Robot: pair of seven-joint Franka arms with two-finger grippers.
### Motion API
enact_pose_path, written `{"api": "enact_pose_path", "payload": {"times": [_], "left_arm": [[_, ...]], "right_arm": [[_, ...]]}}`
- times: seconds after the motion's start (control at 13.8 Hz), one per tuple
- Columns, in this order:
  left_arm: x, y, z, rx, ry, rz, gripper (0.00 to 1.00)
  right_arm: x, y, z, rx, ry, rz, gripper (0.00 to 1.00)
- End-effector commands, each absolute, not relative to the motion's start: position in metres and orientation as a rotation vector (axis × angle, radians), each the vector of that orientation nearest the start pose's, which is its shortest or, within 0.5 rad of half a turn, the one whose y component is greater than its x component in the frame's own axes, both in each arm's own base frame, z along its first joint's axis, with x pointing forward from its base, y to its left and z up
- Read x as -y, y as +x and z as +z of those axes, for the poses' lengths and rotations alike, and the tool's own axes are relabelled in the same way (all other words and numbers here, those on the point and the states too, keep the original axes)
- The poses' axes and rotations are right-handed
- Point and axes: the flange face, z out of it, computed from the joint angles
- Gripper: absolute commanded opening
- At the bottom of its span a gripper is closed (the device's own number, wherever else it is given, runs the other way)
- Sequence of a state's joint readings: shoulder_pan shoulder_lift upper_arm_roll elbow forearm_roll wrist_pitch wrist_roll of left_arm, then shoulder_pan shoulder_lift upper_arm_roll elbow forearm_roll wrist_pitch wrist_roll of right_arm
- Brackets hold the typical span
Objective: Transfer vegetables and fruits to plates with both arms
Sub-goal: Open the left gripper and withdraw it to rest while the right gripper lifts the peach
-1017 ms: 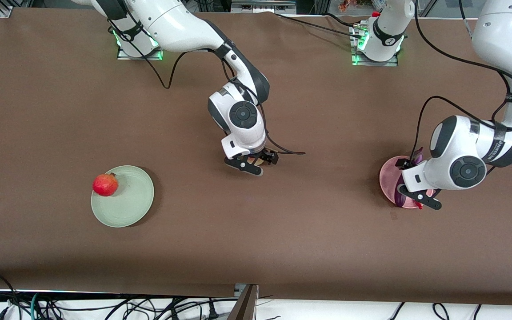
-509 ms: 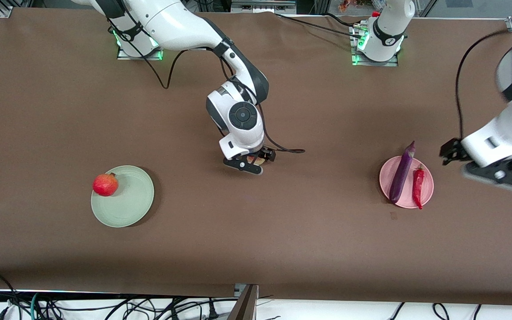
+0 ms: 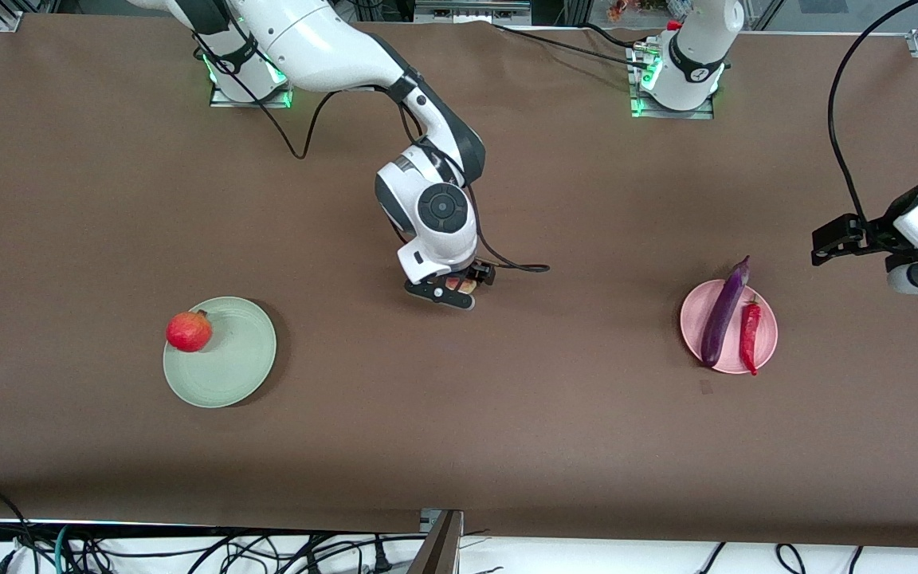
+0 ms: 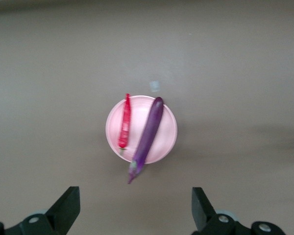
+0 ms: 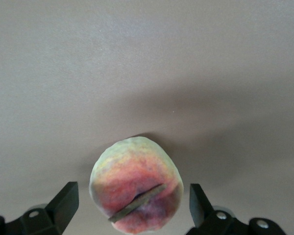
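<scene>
The purple eggplant [image 3: 723, 312] and the red chili [image 3: 749, 335] lie side by side on the pink plate [image 3: 692, 323]. All three show in the left wrist view: eggplant [image 4: 148, 137], chili [image 4: 124, 122], plate [image 4: 168, 128]. My left gripper [image 3: 885, 253] is open and empty [image 4: 134, 215], up in the air past the plate toward the left arm's end. The red fruit [image 3: 188, 331] sits on the rim of the mint green plate [image 3: 232, 363]. My right gripper [image 3: 459, 285] is open [image 5: 132, 210], low at mid table, its fingers either side of the peach, not touching it.
The right arm's black cable [image 3: 523, 271] loops over the table beside its gripper. A small mark [image 3: 704, 387] lies nearer the front camera than the pink plate. Both arm bases [image 3: 672, 88] stand along the table's back edge. Cables hang below the front edge.
My left gripper left the chili on the pink plate beside the eggplant, then rose and drew away toward the left arm's end. My right gripper stayed low over the peach.
</scene>
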State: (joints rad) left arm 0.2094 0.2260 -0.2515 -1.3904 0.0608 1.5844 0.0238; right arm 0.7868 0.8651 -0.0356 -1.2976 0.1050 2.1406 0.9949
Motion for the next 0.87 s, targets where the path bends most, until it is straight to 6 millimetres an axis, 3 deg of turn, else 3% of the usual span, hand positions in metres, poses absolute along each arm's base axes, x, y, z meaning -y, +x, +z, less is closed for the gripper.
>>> {"api": "enact_pose_path", "payload": {"times": [0.0, 0.07, 0.15, 0.36, 0.51, 0.65, 0.8], "left_arm": [[0.018, 0.580, 0.604, -0.082, -3.134, -0.048, 1.00], [0.026, 0.565, 0.601, -0.107, -3.115, -0.091, 1.00], [0.023, 0.556, 0.594, -0.093, -3.101, -0.082, 1.00], [0.032, 0.555, 0.597, -0.122, -3.096, -0.035, 1.00], [0.037, 0.555, 0.598, -0.137, -3.093, -0.035, 1.00], [0.035, 0.555, 0.598, -0.134, -3.094, -0.035, 1.00], [0.035, 0.556, 0.597, -0.137, -3.094, -0.035, 1.00]], "right_arm": [[-0.515, 0.536, 0.210, -0.431, -3.106, 0.072, 1.00], [-0.514, 0.540, 0.207, -0.437, -3.094, 0.053, 0.98], [-0.514, 0.543, 0.203, -0.434, -3.082, 0.030, 0.87], [-0.513, 0.549, 0.203, -0.432, -3.051, -0.016, 0.59], [-0.503, 0.561, 0.220, -0.430, -3.052, -0.043, 0.49], [-0.465, 0.588, 0.248, -0.423, -3.082, 0.006, 0.49], [-0.407, 0.618, 0.275, -0.300, -3.131, 0.091, 0.49]]}}
